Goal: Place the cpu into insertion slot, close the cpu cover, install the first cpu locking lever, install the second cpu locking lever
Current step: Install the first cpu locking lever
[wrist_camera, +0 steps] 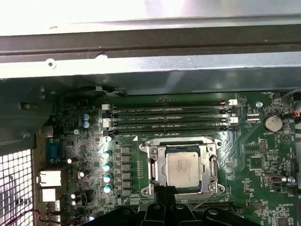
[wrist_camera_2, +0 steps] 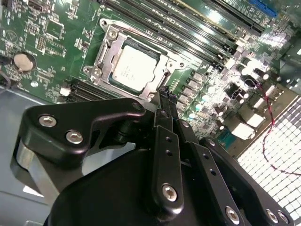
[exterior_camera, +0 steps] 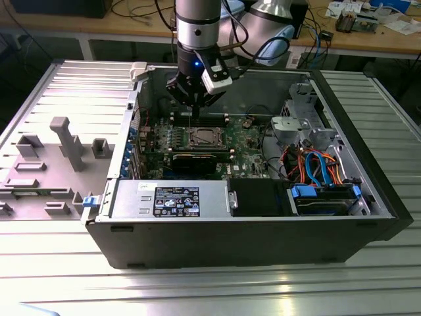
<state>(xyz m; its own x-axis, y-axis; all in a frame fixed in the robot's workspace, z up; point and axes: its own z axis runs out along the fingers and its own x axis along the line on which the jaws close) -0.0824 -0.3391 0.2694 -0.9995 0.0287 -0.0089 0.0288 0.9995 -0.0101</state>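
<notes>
One cpu [wrist_camera: 182, 169] in one insertion slot [wrist_camera_2: 114, 81], one cpu cover [wrist_camera: 181, 149] down, one gripper [wrist_camera_2: 162, 94] nearby w/ jaws together.

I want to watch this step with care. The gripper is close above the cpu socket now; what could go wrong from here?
1. The gripper tip hangs right at the edge of the cpu cover; a slip might scrape the cpu or the green board.
2. The memory slots and a row of capacitors stand close beside the cover, so a sideways move could hit them.
</notes>
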